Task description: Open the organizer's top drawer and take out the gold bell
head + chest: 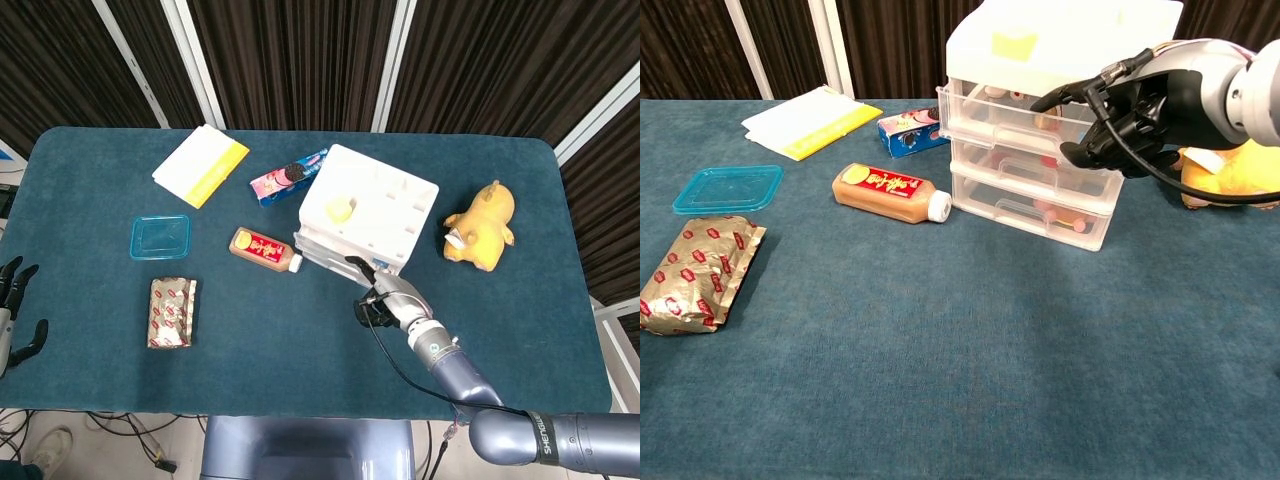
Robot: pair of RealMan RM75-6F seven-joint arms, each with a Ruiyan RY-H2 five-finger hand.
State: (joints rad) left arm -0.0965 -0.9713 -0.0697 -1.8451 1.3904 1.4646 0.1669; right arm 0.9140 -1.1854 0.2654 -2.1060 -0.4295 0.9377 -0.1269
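The white three-drawer organizer (368,205) (1060,35) stands at the table's middle, with a yellow note on its lid. Its top drawer (995,112) sits slightly forward of the two below. Small items show dimly through the drawer fronts; I cannot pick out the gold bell. My right hand (385,298) (1145,110) hovers at the organizer's front right corner, fingers curled in, one finger stretched to the top drawer's front. Whether it touches is unclear. My left hand (12,310) hangs off the table's left edge, fingers apart, holding nothing.
A brown sauce bottle (263,249) (890,192) lies just left of the organizer. A cookie box (288,177) lies behind the bottle; a yellow-white pad (201,165), a blue lid (160,237) and a foil packet (171,312) lie further left. A yellow plush toy (480,225) sits right.
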